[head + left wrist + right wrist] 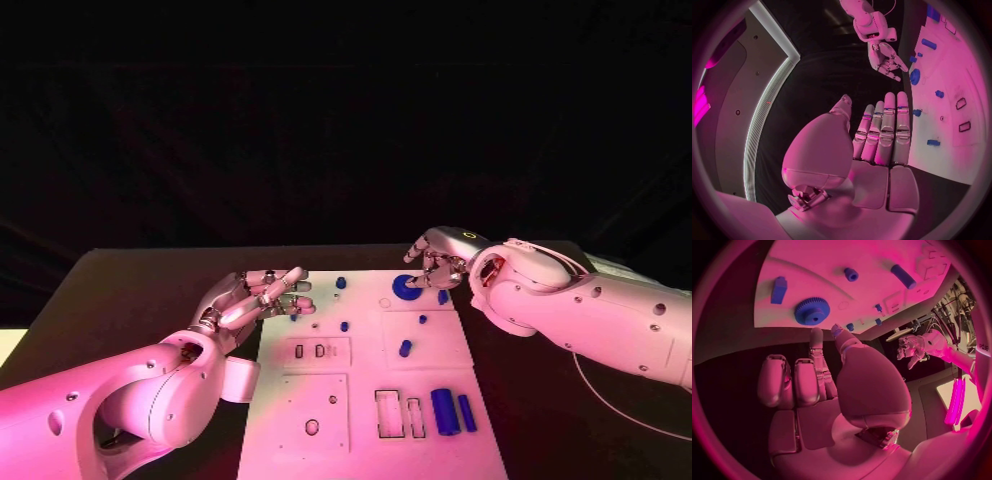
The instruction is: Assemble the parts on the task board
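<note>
The white task board (368, 400) lies in the middle of the table with small blue parts on it. A blue gear (408, 288) sits near its far edge. My right hand (440, 262) hovers just behind the gear with nothing in it; its fingertips (817, 335) stop short of the gear (812, 310). My left hand (260, 295) is at the board's left edge, fingers (889, 125) straight and apart, holding nothing. A small blue piece (293, 316) lies by its fingertips. Two blue cylinders (453, 411) lie at the board's near right.
Small blue pegs (340, 283) (345, 325) (423, 319) and an oblong piece (405, 348) are scattered over the board's middle. Rectangular slots (389, 414) and a hole (312, 427) open in the near part. Black table (130, 290) surrounds the board.
</note>
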Robot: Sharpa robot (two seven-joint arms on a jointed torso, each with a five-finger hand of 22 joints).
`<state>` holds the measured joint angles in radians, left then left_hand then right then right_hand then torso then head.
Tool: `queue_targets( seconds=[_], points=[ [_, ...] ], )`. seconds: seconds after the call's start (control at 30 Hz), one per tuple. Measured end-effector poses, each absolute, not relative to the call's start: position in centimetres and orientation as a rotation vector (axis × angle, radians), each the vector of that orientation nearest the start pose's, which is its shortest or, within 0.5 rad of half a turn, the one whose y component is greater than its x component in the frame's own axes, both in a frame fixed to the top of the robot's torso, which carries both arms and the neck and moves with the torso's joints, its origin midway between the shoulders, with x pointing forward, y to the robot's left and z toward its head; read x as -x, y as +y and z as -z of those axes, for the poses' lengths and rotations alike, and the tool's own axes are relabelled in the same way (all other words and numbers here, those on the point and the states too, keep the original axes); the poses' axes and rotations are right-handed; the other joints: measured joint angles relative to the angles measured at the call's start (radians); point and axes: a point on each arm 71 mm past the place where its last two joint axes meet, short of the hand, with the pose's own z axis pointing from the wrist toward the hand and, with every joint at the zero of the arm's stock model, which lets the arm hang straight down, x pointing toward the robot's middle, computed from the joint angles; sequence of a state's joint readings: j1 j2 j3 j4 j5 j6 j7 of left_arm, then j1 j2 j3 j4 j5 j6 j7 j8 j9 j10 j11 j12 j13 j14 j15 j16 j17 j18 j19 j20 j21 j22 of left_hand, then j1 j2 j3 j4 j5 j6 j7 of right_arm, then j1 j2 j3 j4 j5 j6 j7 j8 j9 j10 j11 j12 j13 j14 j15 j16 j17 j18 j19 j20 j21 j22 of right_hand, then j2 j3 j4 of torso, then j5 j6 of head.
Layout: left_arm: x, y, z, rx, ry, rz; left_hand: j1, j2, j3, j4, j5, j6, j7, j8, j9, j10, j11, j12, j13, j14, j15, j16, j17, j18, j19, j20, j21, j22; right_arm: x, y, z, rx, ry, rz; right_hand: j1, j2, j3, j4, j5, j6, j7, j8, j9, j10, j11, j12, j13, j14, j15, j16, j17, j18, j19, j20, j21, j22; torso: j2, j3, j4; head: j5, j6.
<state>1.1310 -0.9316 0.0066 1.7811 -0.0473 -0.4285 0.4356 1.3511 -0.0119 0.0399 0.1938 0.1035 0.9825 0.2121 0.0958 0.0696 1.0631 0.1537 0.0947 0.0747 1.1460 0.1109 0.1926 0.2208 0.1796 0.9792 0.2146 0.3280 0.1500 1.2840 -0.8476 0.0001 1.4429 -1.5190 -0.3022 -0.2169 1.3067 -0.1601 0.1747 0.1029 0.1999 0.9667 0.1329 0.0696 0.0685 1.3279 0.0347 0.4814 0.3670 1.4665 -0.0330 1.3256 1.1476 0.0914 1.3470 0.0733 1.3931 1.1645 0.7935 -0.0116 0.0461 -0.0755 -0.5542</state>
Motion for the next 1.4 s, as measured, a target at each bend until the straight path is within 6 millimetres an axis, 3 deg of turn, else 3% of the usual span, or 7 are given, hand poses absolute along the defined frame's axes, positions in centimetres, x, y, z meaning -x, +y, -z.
queue_targets(
  seconds=[0.1, 0.3, 0.57, 0.63, 0.87, 1.4],
  points=[
    [-43.5, 18.4, 16.7, 1.08, 1.4, 1.624, 0.0, 0.0, -0.003, -0.003, 0.0, 0.0, 0.0, 0.0, 0.0, 0.0, 0.0, 0.0, 0.0, 0.0, 0.0, 0.0, 0.0, 0.0, 0.0, 0.0, 0.0, 0.0, -52.3, -23.9, 13.5, 0.071, 1.601, -0.415, 0.026, 0.01, -0.042, 0.041, 0.001, -0.008, 0.004, 0.0, 0.0, -0.052, 0.008, 0.121, 0.147, 0.0, 0.0, 0.037, 0.046, 0.0, 0.005, 0.002, 0.018, 0.031, 0.0, 0.0002, -0.0001, -0.003, 0.0],
    [-43.5, 18.4, 16.8, 1.081, 1.401, 1.625, 0.0, 0.0, -0.003, -0.003, 0.0, 0.0, 0.0, 0.0, 0.0, 0.0, 0.0, 0.0, 0.0, 0.0, 0.0, 0.0, 0.0, 0.0, 0.0, 0.0, 0.0, 0.0, -52.7, -24.1, 14.0, 0.044, 1.642, -0.385, 0.05, 0.021, -0.066, 0.074, 0.001, -0.01, 0.003, 0.0, 0.0, -0.068, 0.013, 0.22, 0.276, 0.0, 0.0, 0.056, 0.075, 0.0, 0.009, 0.006, 0.025, 0.049, 0.0, 0.0001, 0.0007, -0.007, 0.0],
    [-43.6, 18.3, 16.8, 1.08, 1.403, 1.627, 0.0, 0.0, -0.002, -0.002, 0.0, 0.0, 0.0, 0.0, 0.0, 0.0, 0.0, 0.0, 0.0, 0.0, 0.0, 0.0, 0.0, 0.0, 0.0, 0.0, 0.0, 0.0, -53.3, -23.6, 14.5, 0.035, 1.678, -0.37, 0.057, 0.028, -0.067, 0.081, 0.001, -0.006, 0.006, 0.004, 0.0, -0.068, 0.013, 0.28, 0.353, 0.0, 0.0, 0.071, 0.095, 0.0, 0.014, 0.011, 0.035, 0.065, 0.001, 0.0001, 0.0023, -0.009, -0.003],
    [-43.6, 18.3, 16.8, 1.08, 1.403, 1.627, 0.0, 0.0, -0.002, -0.002, 0.0, 0.0, 0.0, 0.0, 0.0, 0.0, 0.0, 0.0, 0.0, 0.0, 0.0, 0.0, 0.0, 0.0, 0.0, 0.0, 0.0, 0.0, -53.4, -23.5, 14.7, 0.035, 1.685, -0.369, 0.062, 0.033, -0.071, 0.085, 0.001, 0.001, 0.004, 0.007, 0.002, -0.068, 0.013, 0.31, 0.387, 0.0, 0.0, 0.077, 0.104, -0.015, 0.014, 0.011, 0.036, 0.071, 0.001, -0.0002, 0.0023, -0.009, -0.005],
    [-43.6, 18.3, 16.8, 1.082, 1.406, 1.627, 0.004, 0.004, -0.002, -0.002, 0.0, 0.0, 0.0, 0.0, 0.0, 0.0, 0.0, -0.006, 0.0, 0.0, 0.0, 0.0, 0.001, 0.0, 0.0, 0.0, 0.0, 0.0, -53.6, -22.8, 15.2, 0.047, 1.715, -0.371, 0.067, 0.038, -0.077, 0.091, 0.005, 0.011, 0.004, 0.011, 0.002, -0.021, 0.01, 0.46, 0.549, 0.0, 0.0, 0.096, 0.136, -0.015, 0.021, 0.011, 0.048, 0.089, 0.001, -0.0003, 0.0037, -0.02, -0.007],
    [-43.6, 18.3, 16.9, 1.086, 1.412, 1.621, 0.004, 0.004, -0.002, -0.002, 0.0, 0.0, 0.0, 0.0, 0.0, 0.0, 0.0, -0.006, 0.0, 0.0, 0.0, 0.0, 0.001, 0.0, 0.0, 0.0, 0.0, 0.0, -53.7, -22.5, 15.3, 0.064, 1.736, -0.365, 0.086, 0.057, -0.079, 0.093, 0.013, 0.039, 0.001, 0.019, 0.004, 0.03, 0.009, 0.64, 0.748, 0.0, 0.0, 0.131, 0.16, -0.015, 0.039, 0.011, 0.063, 0.127, 0.001, -0.0001, 0.0036, -0.018, -0.011]
  ],
)
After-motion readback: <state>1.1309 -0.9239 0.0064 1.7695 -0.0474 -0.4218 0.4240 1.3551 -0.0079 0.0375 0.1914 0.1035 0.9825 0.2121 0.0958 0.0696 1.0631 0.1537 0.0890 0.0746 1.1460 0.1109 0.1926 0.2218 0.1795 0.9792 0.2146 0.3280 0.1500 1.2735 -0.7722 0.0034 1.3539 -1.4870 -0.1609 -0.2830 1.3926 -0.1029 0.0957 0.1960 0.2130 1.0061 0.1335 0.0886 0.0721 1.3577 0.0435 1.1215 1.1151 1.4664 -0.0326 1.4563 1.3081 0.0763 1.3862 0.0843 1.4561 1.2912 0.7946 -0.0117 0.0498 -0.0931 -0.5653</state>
